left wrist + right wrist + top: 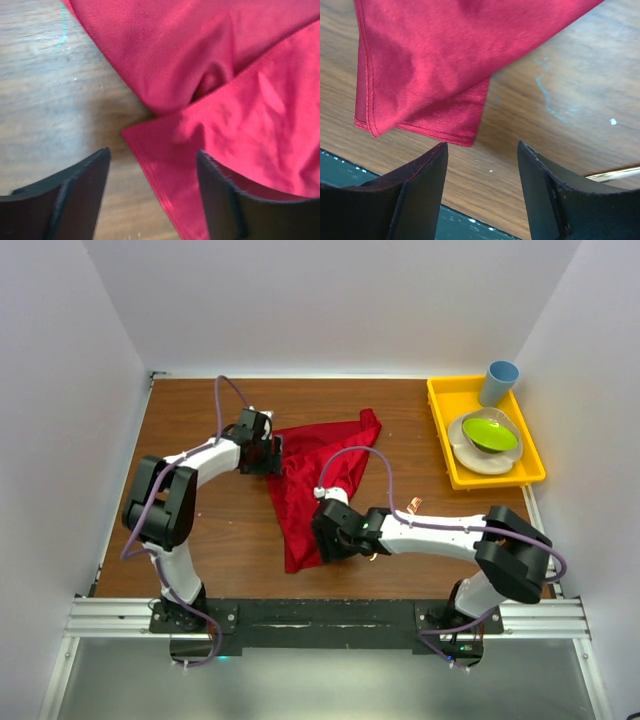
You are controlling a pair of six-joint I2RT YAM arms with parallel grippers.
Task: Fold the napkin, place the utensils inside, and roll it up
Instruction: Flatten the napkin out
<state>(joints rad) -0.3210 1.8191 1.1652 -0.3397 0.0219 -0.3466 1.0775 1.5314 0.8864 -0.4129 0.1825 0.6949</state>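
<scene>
The red napkin [310,475] lies crumpled and partly folded on the wooden table, its long point reaching toward the near edge. My left gripper [272,455] is at its left side. In the left wrist view the gripper [152,165] is open, with a corner of the napkin [200,60] lying flat between the fingers. My right gripper [325,535] is at the napkin's near end. It is open [482,150] over bare wood just short of the napkin's [435,60] hemmed corner. A copper utensil [413,504] lies beside the right arm, and its thin edge [615,174] shows by the right finger.
A yellow tray [440,430] at the back right holds a blue cup [499,382] and a green bowl [489,432] on a white plate [480,458]. A black rail [320,615] runs along the table's near edge. White walls close in three sides.
</scene>
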